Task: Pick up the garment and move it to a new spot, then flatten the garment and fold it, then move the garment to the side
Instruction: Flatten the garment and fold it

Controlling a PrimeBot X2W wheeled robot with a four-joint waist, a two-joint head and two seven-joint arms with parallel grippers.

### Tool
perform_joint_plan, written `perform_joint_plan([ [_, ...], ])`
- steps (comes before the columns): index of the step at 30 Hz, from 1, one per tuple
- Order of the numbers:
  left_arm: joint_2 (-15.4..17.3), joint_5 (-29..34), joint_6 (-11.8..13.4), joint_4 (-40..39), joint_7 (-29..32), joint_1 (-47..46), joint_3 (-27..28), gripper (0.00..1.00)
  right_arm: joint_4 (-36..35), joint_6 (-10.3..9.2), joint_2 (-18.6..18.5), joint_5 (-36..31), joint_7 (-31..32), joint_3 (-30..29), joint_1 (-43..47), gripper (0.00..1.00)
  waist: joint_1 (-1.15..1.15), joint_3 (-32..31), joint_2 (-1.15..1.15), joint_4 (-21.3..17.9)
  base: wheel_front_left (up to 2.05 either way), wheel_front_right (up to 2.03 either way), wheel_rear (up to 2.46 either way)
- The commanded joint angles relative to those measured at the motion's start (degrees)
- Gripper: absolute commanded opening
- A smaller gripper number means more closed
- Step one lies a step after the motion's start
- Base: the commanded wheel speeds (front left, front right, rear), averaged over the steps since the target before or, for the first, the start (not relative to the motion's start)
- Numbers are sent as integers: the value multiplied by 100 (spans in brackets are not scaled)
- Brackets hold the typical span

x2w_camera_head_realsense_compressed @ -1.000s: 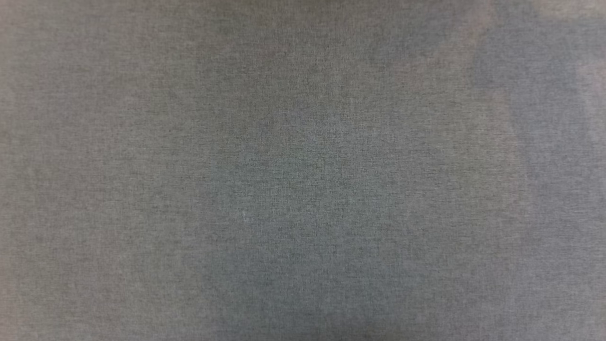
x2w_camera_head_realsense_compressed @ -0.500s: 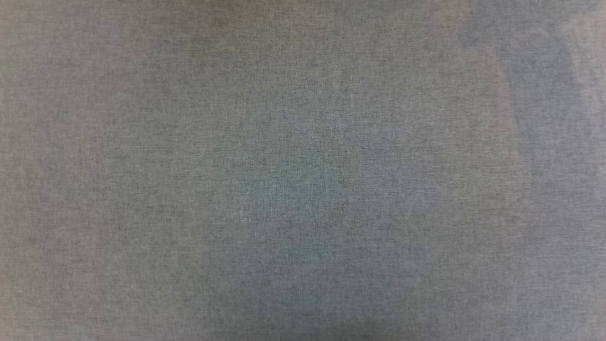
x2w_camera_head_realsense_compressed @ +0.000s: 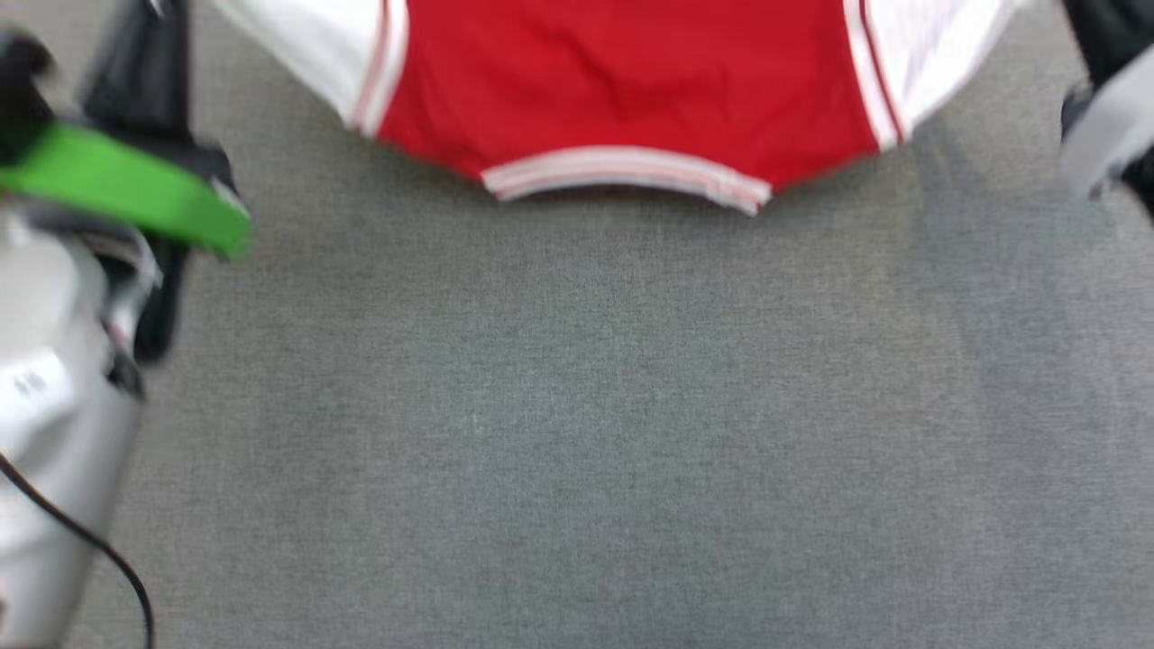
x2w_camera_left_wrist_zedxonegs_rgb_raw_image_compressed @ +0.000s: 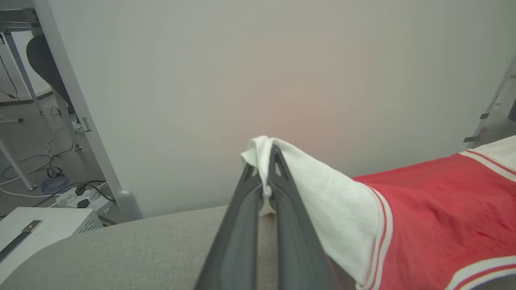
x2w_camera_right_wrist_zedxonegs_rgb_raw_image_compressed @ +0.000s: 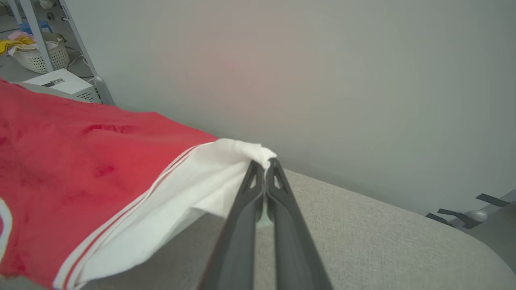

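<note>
pinching garment (x2w_camera_head_realsense_compressed: pixel 622 99) by both white sleeve tips: left gripper (x2w_camera_left_wrist_zedxonegs_rgb_raw_image_compressed: pixel 264 171) and right gripper (x2w_camera_right_wrist_zedxonegs_rgb_raw_image_compressed: pixel 264 164) each clamped tight on cloth. stretched taut between them over grey table cover (x2w_camera_head_realsense_compressed: pixel 577 406), striped collar nearest robot. probably lay-down for flattening: lower both ends in sync, equal tension, no sag mid-span.

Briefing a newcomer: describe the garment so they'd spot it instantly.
Start from the grey surface. Over its far side the garment is stretched between the left gripper and right gripper, each pinching one end. Red body, white sleeves and striped trim set it apart.
</note>
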Motion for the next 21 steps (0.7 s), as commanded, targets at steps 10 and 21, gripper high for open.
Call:
perform_joint_plan([
  [10,-387,278,159,-314,-32,2729,604,0,-565,-4,-260,148,-34,-353,2414,0,0,-1179,0,21,0,0,0],
  [21,-632,94,290,-342,-32,4472,982,0,-1075,-4,-1,-184,223,-1050,4802,0,0,-1780,0,-36,0,0,0],
])
